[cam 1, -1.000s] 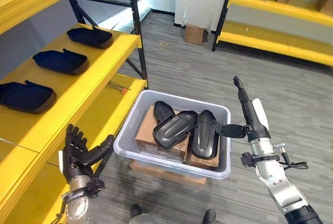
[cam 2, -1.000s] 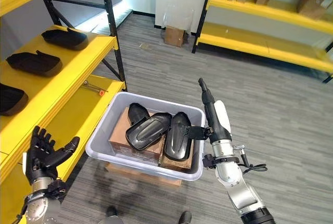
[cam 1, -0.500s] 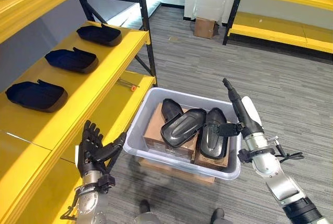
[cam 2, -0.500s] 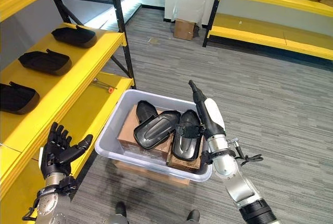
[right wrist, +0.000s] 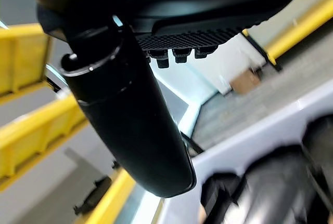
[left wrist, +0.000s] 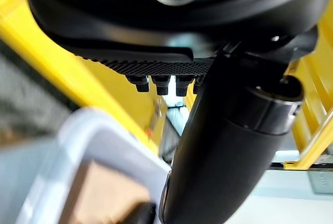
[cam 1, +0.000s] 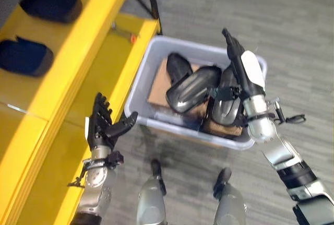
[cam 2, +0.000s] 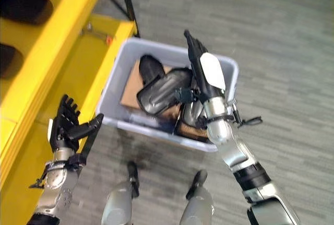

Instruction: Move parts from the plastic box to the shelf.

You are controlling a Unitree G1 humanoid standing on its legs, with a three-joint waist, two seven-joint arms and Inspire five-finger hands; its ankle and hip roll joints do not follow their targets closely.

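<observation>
Dark fingers of the right hand (cam 1: 237, 66) are reaching straight and together over the grey plastic box (cam 1: 156, 66), thumb jutting sideways toward the parts; nothing is being held. Just below and beside the palm is lying the nearest glossy black moulded part (cam 1: 228, 107), touching or nearly touching the thumb — exact contact is hard to read. Its long axis is running roughly along the hand's own length, toward the box's near wall. Further out on the thumb side, a second black oblong part (cam 1: 192, 82) is lying tilted across brown cardboard cartons (cam 1: 158, 86) inside the box, long axis slanting away from the fingers. A third black part (cam 1: 177, 66) is sitting beyond that, partly covered.

Left hand (cam 1: 102, 126) is hanging outside the box's near corner, fingers spread and upright, thumb pointing toward the box wall, holding nothing. It is well apart from any part.

Beyond the left hand, the yellow metal shelf (cam 1: 78, 52) is carrying dark blue-black parts (cam 1: 26, 58) already laid on it.

Judgement: the right hand is clearly the nearer one; the nearest part lies under its palm, so the coming grasp would call for dropping and curling rather than reaching further out. Carrying it then means crossing the whole box toward the shelf.
</observation>
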